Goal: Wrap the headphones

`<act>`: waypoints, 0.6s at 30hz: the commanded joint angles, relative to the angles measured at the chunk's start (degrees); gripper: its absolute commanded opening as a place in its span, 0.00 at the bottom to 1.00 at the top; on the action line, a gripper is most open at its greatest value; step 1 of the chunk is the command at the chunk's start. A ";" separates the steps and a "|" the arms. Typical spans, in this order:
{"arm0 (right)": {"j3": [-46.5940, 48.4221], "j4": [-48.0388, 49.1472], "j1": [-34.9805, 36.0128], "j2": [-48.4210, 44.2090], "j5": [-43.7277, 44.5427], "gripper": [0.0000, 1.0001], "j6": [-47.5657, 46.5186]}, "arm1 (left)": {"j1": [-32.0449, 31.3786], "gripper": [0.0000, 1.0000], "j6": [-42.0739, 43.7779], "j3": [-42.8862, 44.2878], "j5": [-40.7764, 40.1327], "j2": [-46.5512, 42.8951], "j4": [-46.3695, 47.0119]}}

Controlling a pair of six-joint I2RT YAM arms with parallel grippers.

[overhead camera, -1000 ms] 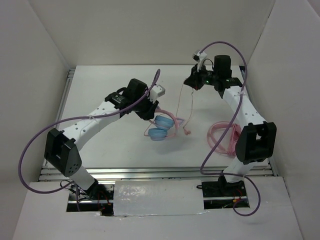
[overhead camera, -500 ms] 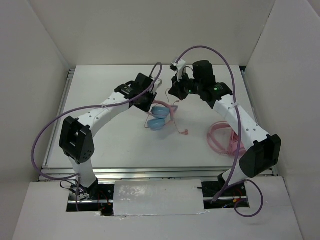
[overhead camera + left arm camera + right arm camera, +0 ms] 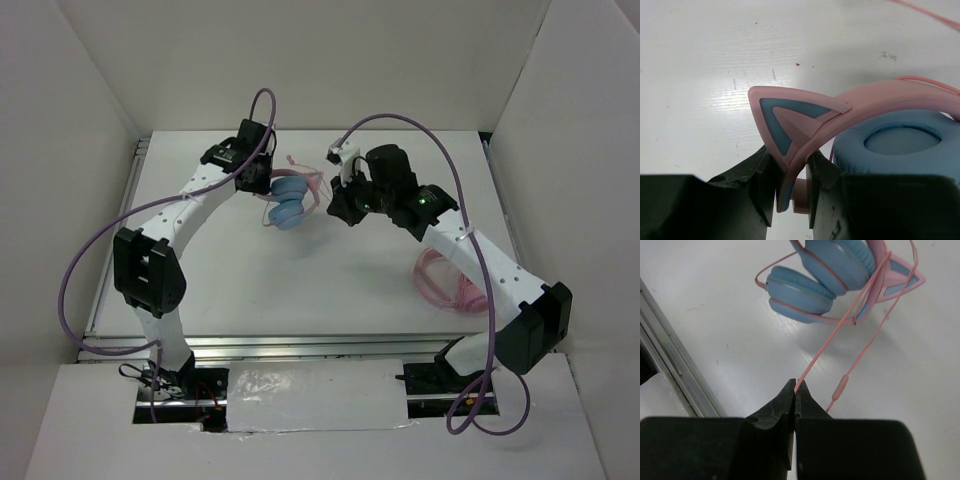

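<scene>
The headphones (image 3: 288,203), clamped by the left gripper (image 3: 790,166), have been carried slightly left and away. The cable (image 3: 815,360), pinched by the right gripper (image 3: 795,388), is seemingly being wound on.

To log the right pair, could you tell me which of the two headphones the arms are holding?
The blue-cupped headphones: the left gripper clamps their pink headband, the right gripper pinches their cable. The all-pink headphones lie untouched.

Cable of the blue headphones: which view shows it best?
Right wrist: the cable runs taut from the shut right gripper up to the headphones, inline remote visible. Top view shows only faint pink strands; left wrist catches a short stretch in one corner.
</scene>
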 commanded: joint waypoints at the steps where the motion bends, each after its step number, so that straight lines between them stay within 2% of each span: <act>1: 0.04 -2.88 1.51 -0.78 -1.83 0.00 3.16 | 2.48 0.00 -3.07 4.75 -3.46 -3.34 1.60; 4: -2.06 -1.59 2.38 0.01 -4.03 0.00 4.65 | 4.06 0.00 -2.81 8.70 -5.23 -3.08 -0.06; 8: -2.87 0.62 3.62 2.12 -1.76 0.03 6.67 | 5.56 0.00 -0.87 12.75 -7.33 -4.04 -1.92; 15: 2.22 0.27 5.55 9.41 5.97 0.05 9.75 | 5.48 0.00 3.35 10.74 -13.31 -7.64 -2.89; 18: 6.53 -2.01 6.25 13.28 8.70 0.13 9.75 | 5.21 0.00 4.05 10.91 -16.03 -8.79 -3.59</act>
